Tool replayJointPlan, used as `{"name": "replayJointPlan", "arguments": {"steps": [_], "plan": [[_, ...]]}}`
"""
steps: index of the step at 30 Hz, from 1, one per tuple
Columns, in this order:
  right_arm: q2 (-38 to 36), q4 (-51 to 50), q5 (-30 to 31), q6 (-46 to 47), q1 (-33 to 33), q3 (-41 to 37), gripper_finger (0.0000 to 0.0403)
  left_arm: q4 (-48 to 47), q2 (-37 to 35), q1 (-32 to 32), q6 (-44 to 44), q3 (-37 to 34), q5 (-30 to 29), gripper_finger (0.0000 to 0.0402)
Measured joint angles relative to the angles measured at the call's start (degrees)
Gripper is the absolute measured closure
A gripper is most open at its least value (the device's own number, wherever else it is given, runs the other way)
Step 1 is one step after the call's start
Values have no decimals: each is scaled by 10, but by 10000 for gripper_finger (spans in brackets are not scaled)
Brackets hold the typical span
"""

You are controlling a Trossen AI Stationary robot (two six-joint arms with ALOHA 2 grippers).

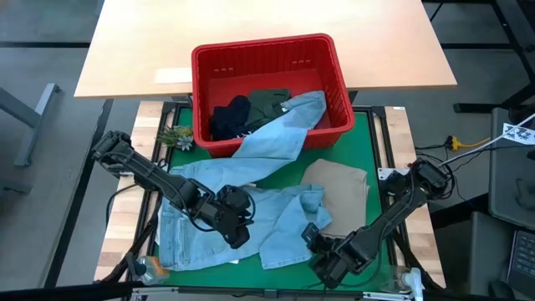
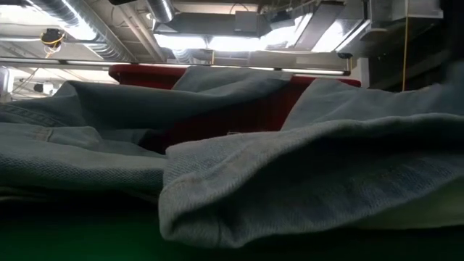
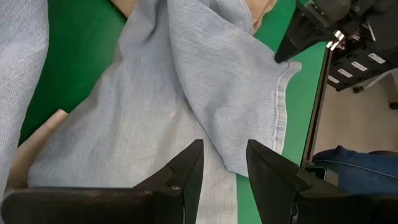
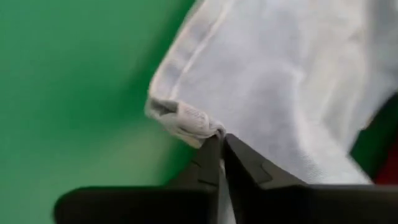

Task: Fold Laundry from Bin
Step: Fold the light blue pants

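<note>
Right hand point(image 4: 221, 146) is clamped on the jeans point(image 4: 292, 81) hem corner, cloth spreading away beyond its fingertips.

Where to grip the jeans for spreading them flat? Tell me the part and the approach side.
Grip the jeans at the hemmed cuff, coming in from the table's near edge: that leg end lies on the green mat, its edge free. The right gripper is shut on that cuff.

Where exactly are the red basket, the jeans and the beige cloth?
red basket point(image 1: 334, 63): high view, on its right wall.
jeans point(image 1: 280, 146): high view, on the leg draped over the basket's front rim.
beige cloth point(image 1: 343, 188): high view, on its middle.
</note>
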Motion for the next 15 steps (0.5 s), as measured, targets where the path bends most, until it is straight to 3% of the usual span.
{"name": "replayJointPlan", "arguments": {"steps": [6, 11, 15], "plan": [[0, 100, 14, -62, -53, 0, 376, -9, -5, 0, 0, 0, 6, 306], [0, 187, 8, -75, -114, 0, 398, -38, -30, 0, -6, 0, 17, 315], [2, 243, -29, -85, -164, 0, 394, -85, -63, 0, -16, 0, 18, 316]]}}
